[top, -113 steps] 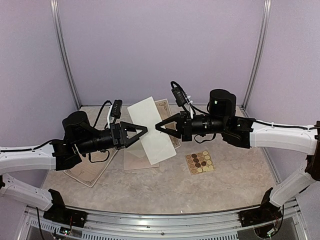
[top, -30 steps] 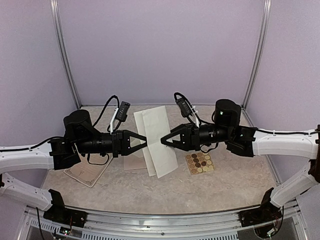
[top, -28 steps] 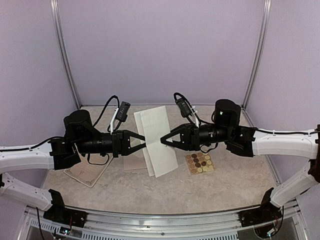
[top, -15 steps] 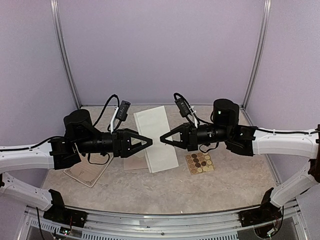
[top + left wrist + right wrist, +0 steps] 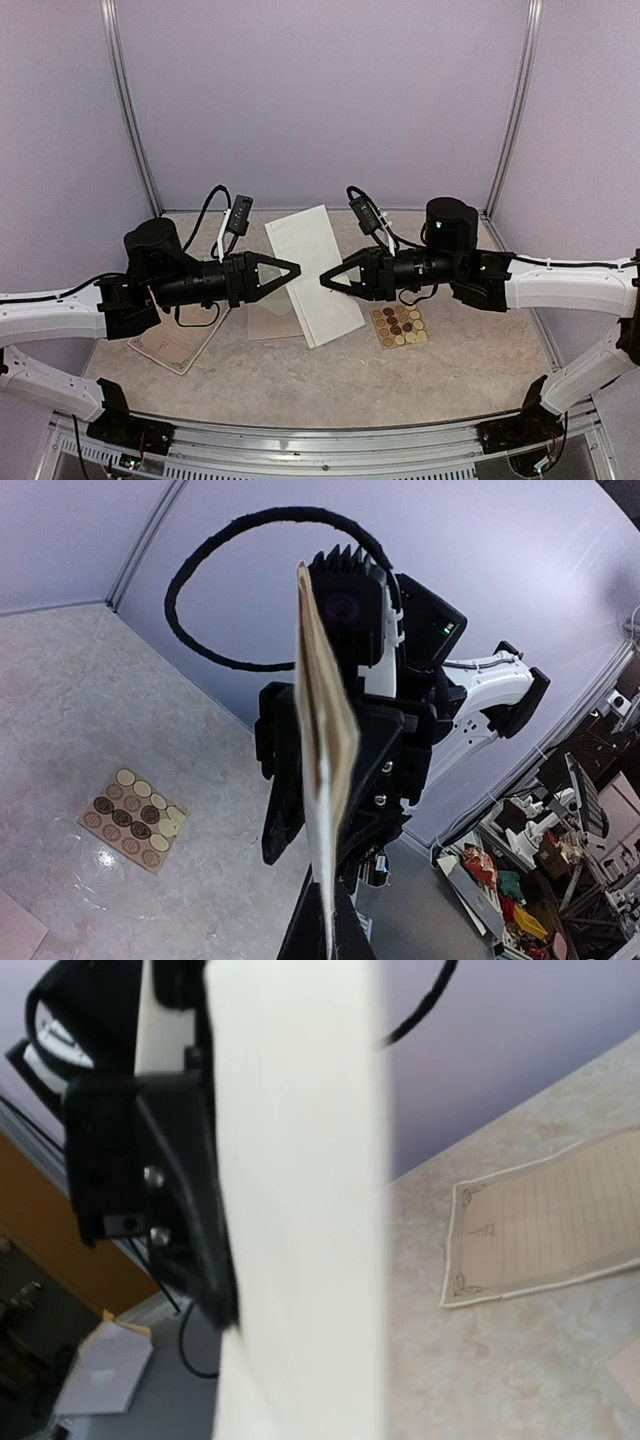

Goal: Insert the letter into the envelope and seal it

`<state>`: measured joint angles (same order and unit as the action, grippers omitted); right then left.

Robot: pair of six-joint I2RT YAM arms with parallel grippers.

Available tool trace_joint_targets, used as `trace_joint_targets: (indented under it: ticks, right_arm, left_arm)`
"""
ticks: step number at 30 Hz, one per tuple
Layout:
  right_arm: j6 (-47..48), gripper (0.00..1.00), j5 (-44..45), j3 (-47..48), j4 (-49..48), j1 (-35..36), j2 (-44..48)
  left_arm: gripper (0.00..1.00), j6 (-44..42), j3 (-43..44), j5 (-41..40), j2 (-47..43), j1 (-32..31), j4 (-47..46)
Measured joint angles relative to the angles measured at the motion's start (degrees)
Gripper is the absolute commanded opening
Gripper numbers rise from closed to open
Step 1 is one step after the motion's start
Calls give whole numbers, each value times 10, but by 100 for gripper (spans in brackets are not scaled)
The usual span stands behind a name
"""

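Note:
The letter [image 5: 330,310], a cream sheet folded lengthwise, hangs in the air between both arms. My left gripper [image 5: 296,269] is shut on its left edge. In the left wrist view the letter [image 5: 325,730] shows edge-on, pinched between my left gripper's [image 5: 333,920] fingers. My right gripper [image 5: 323,281] points at the sheet's right side, with its tip over the paper. In the right wrist view the letter [image 5: 300,1210] hides the right jaws. The envelope [image 5: 262,322] lies flat on the table below the left gripper.
A square card of round brown and yellow stickers [image 5: 399,325] lies under the right arm, and the left wrist view also shows this card [image 5: 133,817]. A tan ornamented sheet [image 5: 180,345] lies at the left, and it appears in the right wrist view [image 5: 540,1230].
The letter's two splayed layers have come closer together. My left gripper let go, shifted slightly and closed on the sheet again. The right gripper has barely moved.

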<state>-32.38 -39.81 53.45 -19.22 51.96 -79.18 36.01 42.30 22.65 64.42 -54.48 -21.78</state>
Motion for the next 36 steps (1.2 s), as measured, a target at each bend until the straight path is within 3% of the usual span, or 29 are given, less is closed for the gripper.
trace_joint_targets:
  ticks: [4, 7, 8, 9, 11, 12, 15, 26, 32, 36]
  right_arm:
    - [-9, 25, -3, -15, -12, 0, 0]
    - [-20, 3, -6, -31, -24, 0, 0]
    - [-26, 0, -8, -37, -31, 0, 0]
    - [-29, 0, -9, -41, -35, 0, 1]
    - [-34, 0, -9, -46, -44, 0, 3]
    - [-36, 0, -8, -48, -44, 0, 5]
    - [-31, 0, 12, -49, -34, 0, 17]
    - [13, 0, 3, -49, 2, 1, 73]
    - [52, 0, -27, -37, 55, 9, 73]
    - [67, 0, -28, -18, 90, 13, 55]
  left_arm:
    - [0, 6, -16, -26, -15, 0, -29]
    - [0, 9, -28, -46, -32, 0, -45]
    - [0, 9, -30, -51, -37, 0, -48]
    - [4, 9, -31, -56, -41, 0, -48]
    - [26, 9, -31, -65, -45, 0, -47]
    - [33, 5, -31, -69, -45, 0, -46]
    - [46, 12, -31, -92, -49, 5, -27]
    - [47, 62, -70, -108, -138, 151, 43]
    - [48, 74, -64, -74, -125, 165, 49]
    - [54, 70, -50, -22, -89, 154, 43]
